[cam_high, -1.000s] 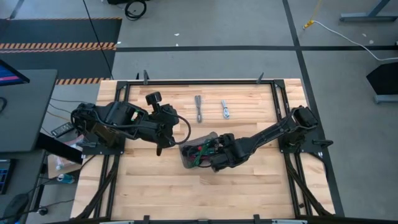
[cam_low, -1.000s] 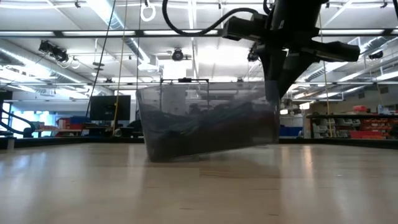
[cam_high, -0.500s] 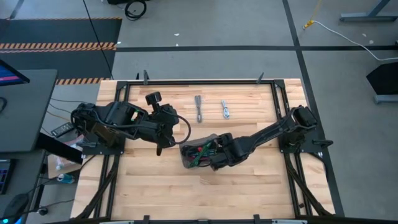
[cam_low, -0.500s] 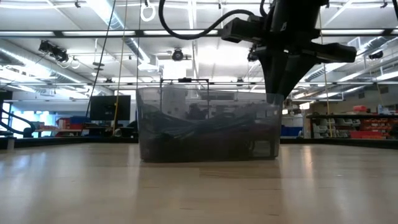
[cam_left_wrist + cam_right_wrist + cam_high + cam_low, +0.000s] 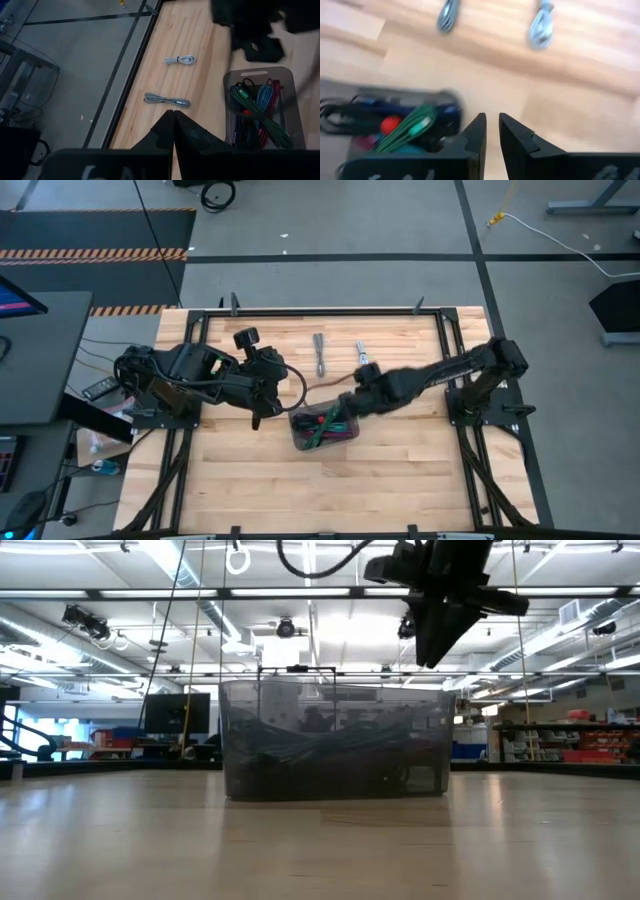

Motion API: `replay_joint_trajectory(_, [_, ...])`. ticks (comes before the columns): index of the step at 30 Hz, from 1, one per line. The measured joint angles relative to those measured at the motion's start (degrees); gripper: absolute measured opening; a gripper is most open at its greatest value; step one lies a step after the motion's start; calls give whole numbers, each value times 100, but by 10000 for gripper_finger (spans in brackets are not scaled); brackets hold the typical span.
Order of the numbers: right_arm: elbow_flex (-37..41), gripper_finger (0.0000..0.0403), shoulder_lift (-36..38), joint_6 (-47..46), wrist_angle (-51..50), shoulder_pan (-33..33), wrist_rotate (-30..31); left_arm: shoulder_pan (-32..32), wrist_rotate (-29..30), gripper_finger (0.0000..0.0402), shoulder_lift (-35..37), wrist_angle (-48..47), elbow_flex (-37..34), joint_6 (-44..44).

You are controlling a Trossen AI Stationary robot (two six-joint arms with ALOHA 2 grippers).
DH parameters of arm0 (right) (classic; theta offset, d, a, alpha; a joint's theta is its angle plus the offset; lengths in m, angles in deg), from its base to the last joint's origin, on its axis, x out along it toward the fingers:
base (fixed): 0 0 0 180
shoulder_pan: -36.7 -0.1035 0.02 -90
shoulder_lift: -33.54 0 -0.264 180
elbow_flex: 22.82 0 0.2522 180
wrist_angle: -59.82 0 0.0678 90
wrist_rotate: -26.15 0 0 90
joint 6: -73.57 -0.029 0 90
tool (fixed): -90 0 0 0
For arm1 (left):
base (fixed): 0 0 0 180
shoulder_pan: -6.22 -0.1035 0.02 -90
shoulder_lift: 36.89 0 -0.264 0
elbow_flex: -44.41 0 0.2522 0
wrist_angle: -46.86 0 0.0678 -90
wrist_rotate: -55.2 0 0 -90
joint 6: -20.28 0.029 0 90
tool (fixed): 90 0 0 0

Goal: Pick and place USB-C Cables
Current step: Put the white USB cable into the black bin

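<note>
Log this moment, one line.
right gripper: empty, above tray | left gripper: shut, idle | two cables on table

Low view: tray [image 5: 335, 740] wall is murky, so the cables inside show only as dark streaks, colours unreadable. Right gripper's upper part runs off the frame's edge there. Right wrist view: two grey cables [image 5: 449, 15] on the worktop [image 5: 560, 85] are smeared, partly cut off; tray contents blurred.

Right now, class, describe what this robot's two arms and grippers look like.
Both arms are black and jointed. A black cable loops beside the left arm's wrist. The left gripper and right gripper each end in two dark, wedge-shaped fingers; pale lettering marks the wrist housings.
</note>
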Motion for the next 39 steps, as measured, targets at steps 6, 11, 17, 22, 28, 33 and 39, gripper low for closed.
replay_joint_trajectory(6, [0,58,178,1588,142,848,-392,0,0,13,0,10,0,0])
replay_joint_trajectory(11, [0,58,176,2748,286,1618,-947,0,0,13,0,12,0,-5])
replay_joint_trajectory(17, [26,58,176,3582,315,2357,-1346,0,0,13,0,15,0,-20])
replay_joint_trajectory(22, [487,58,174,3795,541,2856,-1852,0,0,13,0,15,0,-22])
replay_joint_trajectory(28, [1441,58,169,3957,1587,3142,-2814,0,0,13,0,14,0,-16])
replay_joint_trajectory(33, [2086,58,169,4106,2657,3269,-3540,-42,-2,13,0,17,0,-265])
replay_joint_trajectory(39, [2387,58,169,4506,3748,3290,-4439,-187,0,13,0,17,0,-716])
